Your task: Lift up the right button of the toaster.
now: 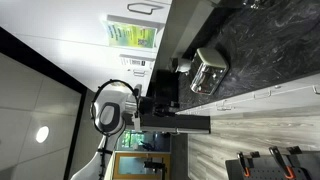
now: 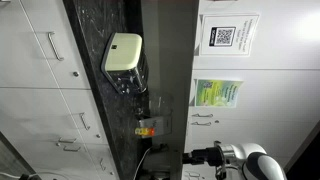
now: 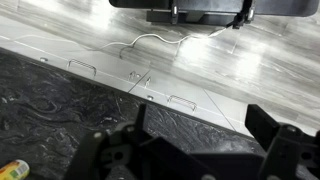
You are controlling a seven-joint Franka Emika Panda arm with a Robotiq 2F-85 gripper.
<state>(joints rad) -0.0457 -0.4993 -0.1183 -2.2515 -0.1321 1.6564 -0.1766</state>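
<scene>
Pincer poised by the toaster

My pincer [image 3: 195, 122] gapes wide, holding nothing, above the dark counter [image 3: 60, 100]. The silver toaster [image 1: 208, 70] sits on that counter, near it. The wall notices [image 2: 225, 37] are too small to read.

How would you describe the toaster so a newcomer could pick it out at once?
Find the dark marbled countertop that runs as a band through both exterior views. On it sits the toaster, a small box with dark slots in one face. It is the only pale, shiny metal box on that surface.
</scene>
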